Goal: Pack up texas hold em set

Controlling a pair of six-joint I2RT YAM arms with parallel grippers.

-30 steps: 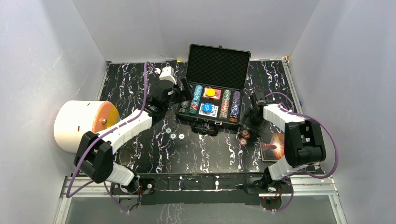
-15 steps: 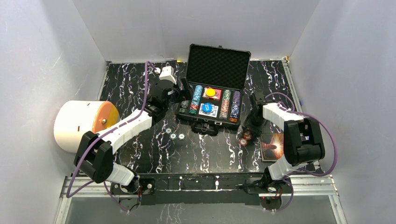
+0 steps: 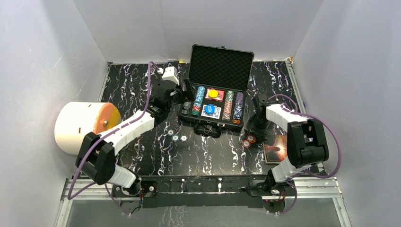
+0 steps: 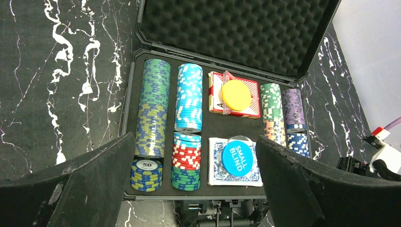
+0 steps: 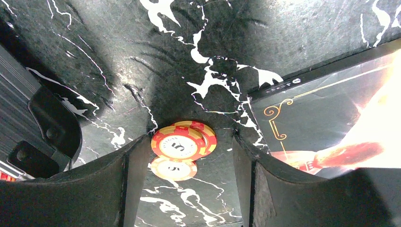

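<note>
Two arms are working on a poker set here. The case [image 3: 221,66] sits open toward the back of the bench [image 3: 213,158], with its foam lid standing up. Most of the chips [image 4: 153,109] are lined up in its rows: green-blue, light blue, red, green, purple. In the middle there's a red deck [image 4: 251,103] at the back with a yellow disc [image 4: 236,94] lying on it. In front of that is a blue deck [image 4: 217,174] with a blue disc [image 4: 238,158] reading SMALL BLIND on top.

The left tool [image 4: 195,146] hangs above the case's left end, fingers spread wide, nothing in them.

The right tool [image 5: 189,142] is down at the bench just off the case's right front corner, straddling a little pile of red-and-yellow chips [image 5: 179,145] marked 5. Its fingers are apart with the pile between them. One finger is nearly touching the pile and there's a gap on the other side, so it isn't clamped on anything. A book [image 5: 331,104] lies on the bench just beside the tool.

Three pale chips [image 3: 175,137] lie loose on the bench in front of the case's left corner. A big white cylinder [image 3: 75,125] with an orange end sits at the far left.
</note>
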